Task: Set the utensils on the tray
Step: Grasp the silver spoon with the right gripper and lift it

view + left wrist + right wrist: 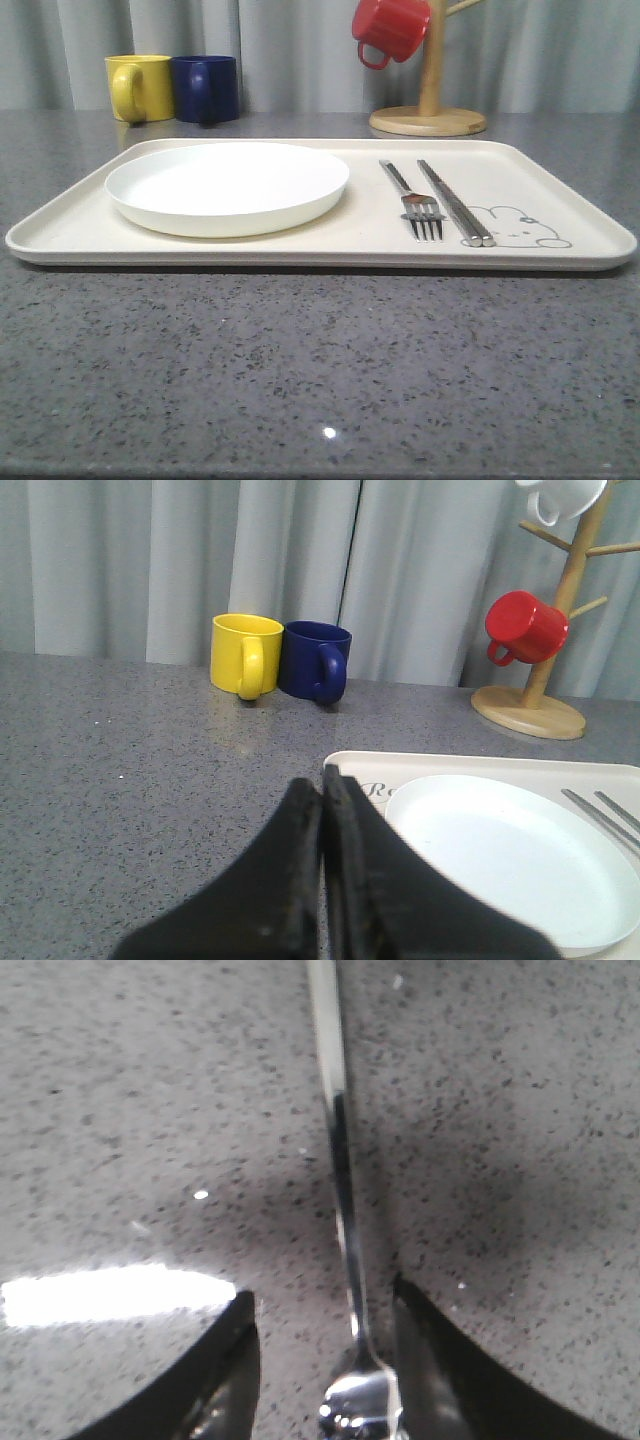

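Ahead of me the counter (pixel 300 370) lies bare at six o'clock, broad room to pass; the tray (pixel 60 240) spans the middle, its plate (pixel 228 187) filling nine o'clock, the fork (pixel 412 200) and chopsticks (pixel 455 203) lying close together toward three; between plate and fork a bare strip runs open; at twelve the yellow mug (pixel 138 87), blue mug (pixel 205 88) and the wooden mug tree (pixel 430 95) with its red mug (pixel 390 30) bar the back edge; my right tool (pixel 325 1360) straddles the spoon (pixel 340 1190) on open counter.
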